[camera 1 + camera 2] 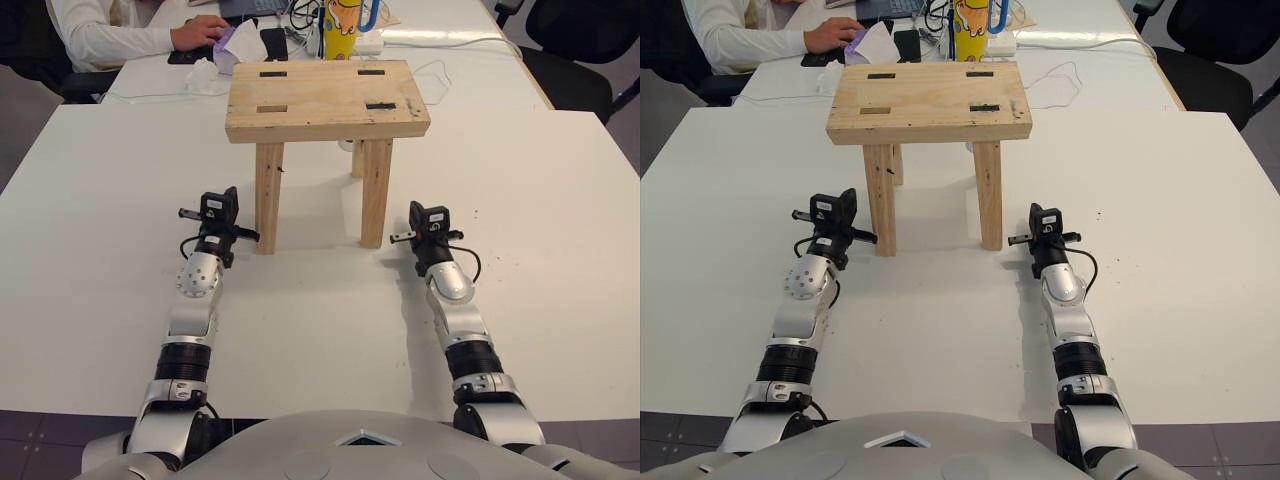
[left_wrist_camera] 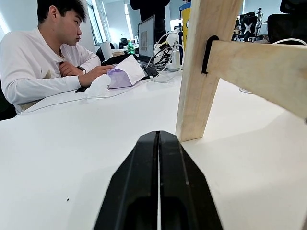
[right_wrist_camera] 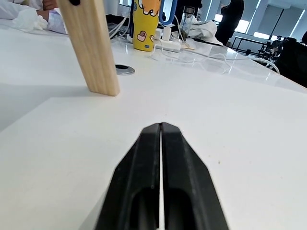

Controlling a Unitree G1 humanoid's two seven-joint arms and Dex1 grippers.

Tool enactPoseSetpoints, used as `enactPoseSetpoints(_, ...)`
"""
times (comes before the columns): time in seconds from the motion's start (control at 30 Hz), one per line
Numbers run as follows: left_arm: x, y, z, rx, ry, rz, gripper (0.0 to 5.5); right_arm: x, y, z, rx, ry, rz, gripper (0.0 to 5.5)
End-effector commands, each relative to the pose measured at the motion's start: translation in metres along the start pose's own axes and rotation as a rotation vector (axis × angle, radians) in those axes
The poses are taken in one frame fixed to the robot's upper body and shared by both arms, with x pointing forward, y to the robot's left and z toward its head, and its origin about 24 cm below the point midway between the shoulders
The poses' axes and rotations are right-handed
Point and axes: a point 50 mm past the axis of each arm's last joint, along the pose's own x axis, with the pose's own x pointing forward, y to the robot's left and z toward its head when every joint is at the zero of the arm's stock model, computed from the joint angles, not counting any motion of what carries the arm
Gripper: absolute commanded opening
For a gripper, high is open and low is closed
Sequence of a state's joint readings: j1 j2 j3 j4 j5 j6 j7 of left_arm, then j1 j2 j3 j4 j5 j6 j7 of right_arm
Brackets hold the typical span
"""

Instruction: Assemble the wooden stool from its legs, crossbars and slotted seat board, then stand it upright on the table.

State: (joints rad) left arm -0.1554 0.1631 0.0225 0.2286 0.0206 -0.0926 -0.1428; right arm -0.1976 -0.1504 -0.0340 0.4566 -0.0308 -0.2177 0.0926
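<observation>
The wooden stool (image 1: 325, 100) stands upright on the white table (image 1: 540, 250), its slotted seat board on top and its legs on the tabletop. My left gripper (image 1: 222, 200) is held above the table just left of the stool's front left leg (image 1: 268, 195), fingers shut with nothing between them. In the left wrist view the shut fingers (image 2: 158, 158) point at the back left leg and a crossbar (image 2: 259, 72). My right gripper (image 1: 428, 215) lies just right of the front right leg (image 1: 376, 190), shut and empty; the right wrist view has a leg (image 3: 91, 48) ahead of it.
A second table behind holds a yellow cup (image 1: 342, 28), cables, a laptop and purple tissue paper (image 1: 232, 45). A person in a white sleeve (image 1: 110, 40) sits at its far left. Black chairs stand at the back right. Open tabletop lies on both sides of the stool.
</observation>
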Motion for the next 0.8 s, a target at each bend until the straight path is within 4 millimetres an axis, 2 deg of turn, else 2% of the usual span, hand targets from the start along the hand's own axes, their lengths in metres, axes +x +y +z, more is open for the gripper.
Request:
enactPoseSetpoints(0.03,0.0004,0.0019,0.0043,0.004,-0.016,0.006,0.00,0.0033,-0.0052,0.0039,-0.004,-0.015,-0.002,0.03)
enactPoseSetpoints(0.8,-0.0003,-0.0057,0.0008,-0.048,-0.011,0.067,0.00,0.0091,-0.0092,0.0073,0.001,-0.022,-0.006,0.03)
